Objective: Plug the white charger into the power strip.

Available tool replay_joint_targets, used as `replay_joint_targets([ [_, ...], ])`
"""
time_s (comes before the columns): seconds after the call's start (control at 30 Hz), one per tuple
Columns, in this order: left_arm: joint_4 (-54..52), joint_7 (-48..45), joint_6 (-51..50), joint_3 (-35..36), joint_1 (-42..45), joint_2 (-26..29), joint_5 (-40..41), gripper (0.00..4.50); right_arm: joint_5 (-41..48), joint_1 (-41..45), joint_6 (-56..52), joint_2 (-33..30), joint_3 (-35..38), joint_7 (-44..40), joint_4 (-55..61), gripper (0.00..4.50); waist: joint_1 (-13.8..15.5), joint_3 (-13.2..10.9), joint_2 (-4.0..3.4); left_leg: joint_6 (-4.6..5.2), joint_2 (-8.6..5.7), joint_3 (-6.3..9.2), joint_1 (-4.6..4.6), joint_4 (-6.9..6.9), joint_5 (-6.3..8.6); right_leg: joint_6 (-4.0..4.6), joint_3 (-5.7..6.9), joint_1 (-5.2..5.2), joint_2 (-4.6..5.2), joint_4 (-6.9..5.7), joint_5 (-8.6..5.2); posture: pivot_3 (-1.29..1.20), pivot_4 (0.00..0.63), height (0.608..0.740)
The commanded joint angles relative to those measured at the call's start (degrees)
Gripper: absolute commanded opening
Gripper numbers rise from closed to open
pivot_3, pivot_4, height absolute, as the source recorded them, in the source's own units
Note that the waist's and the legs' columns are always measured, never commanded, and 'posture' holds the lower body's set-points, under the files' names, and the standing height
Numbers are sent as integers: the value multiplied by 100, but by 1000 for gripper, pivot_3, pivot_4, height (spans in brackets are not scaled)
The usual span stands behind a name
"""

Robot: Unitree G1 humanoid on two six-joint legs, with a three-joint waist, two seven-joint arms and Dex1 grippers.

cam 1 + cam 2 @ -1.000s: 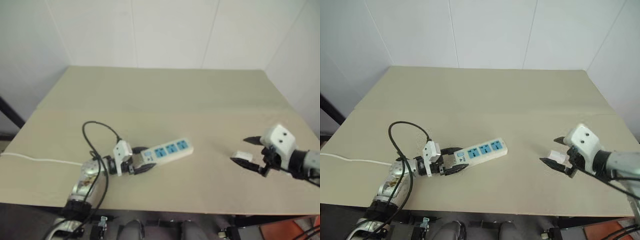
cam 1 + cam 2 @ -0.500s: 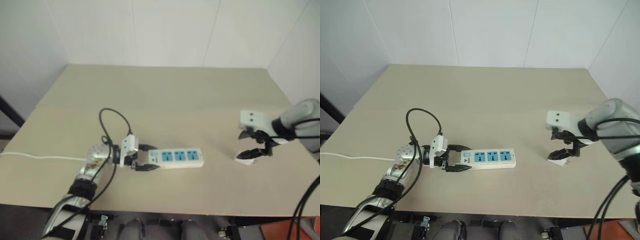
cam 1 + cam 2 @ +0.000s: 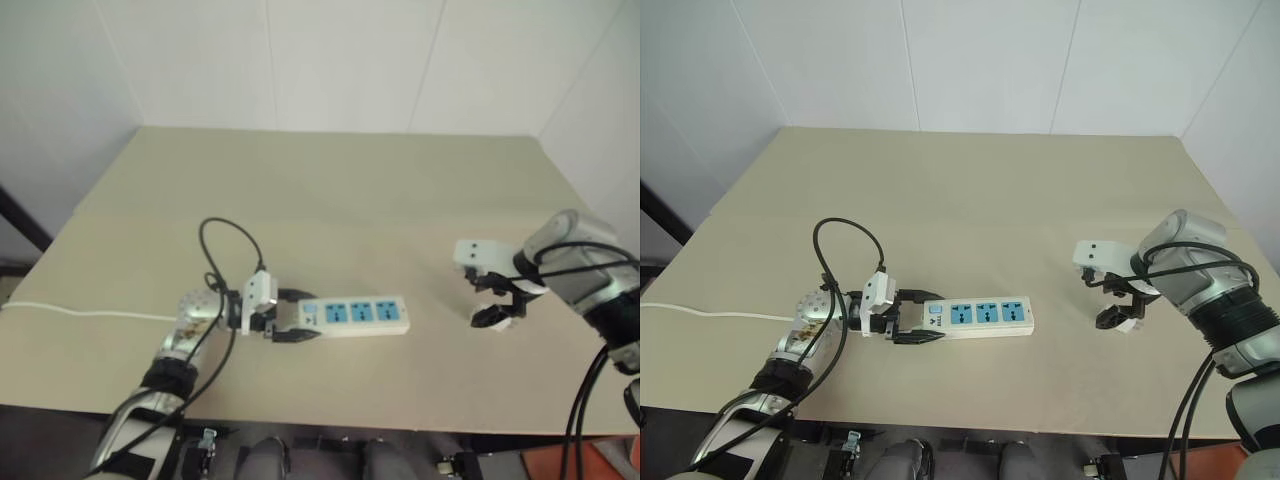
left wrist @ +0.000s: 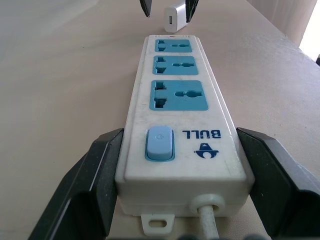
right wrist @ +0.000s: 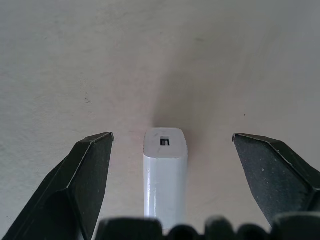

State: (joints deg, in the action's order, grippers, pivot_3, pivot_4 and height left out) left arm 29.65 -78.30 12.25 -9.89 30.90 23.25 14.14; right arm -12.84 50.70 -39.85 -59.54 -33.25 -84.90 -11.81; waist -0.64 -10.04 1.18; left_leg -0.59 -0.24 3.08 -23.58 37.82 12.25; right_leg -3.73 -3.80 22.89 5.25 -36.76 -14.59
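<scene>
The left hand (image 3: 908, 322) lies low over the counter (image 3: 970, 210), pointing toward the robot's right, with its two black fingers (image 4: 85, 185) spread about the near end of the power strip (image 3: 978, 316). In the left wrist view each finger stands just beside one long side of the strip's switch end; whether they press on the casing cannot be told. The power strip lies flat on the counter, directly ahead of this hand and running away from it along the line of its fingers: first the blue switch (image 4: 159, 143), then three blue sockets (image 4: 178, 95) in a row. A thin white cord (image 3: 715, 315) leaves the switch end, passes back under the hand and trails away across the counter to the robot's left. A black cable (image 3: 840, 250) loops up above the left wrist. Well apart to the right, past the far end of the strip, the right hand (image 3: 1118, 308) points steeply down at the counter with its fingers (image 5: 82, 175) held wide apart and grasping nothing. The white charger (image 5: 165, 172) lies on the counter in the gap between these fingers, touching neither, its small port facing toward the power strip.
</scene>
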Motion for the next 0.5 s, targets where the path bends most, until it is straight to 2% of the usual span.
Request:
replay_joint_targets([
  [0.03,80,-33,55,-119,-25,-24,-168,3236,-180,28,-152,-13,56,-87,127,4500,-1,0,0,0,0,0,0,0,0,0,0,0,0,-1,0,0,150,740],
  [0.47,59,-16,78,-149,-50,-67,-183,3236,-284,-220,-576,121,126,-37,292,4500,-2,3,-5,0,0,0,2,2,0,0,0,-1,0,-4,0,0,150,740],
  [0.5,58,-10,79,-148,-51,-69,-184,3236,-269,-209,-627,173,149,10,256,4316,-3,3,-5,-1,-1,0,2,2,0,0,0,-2,0,-4,0,0,150,740],
])
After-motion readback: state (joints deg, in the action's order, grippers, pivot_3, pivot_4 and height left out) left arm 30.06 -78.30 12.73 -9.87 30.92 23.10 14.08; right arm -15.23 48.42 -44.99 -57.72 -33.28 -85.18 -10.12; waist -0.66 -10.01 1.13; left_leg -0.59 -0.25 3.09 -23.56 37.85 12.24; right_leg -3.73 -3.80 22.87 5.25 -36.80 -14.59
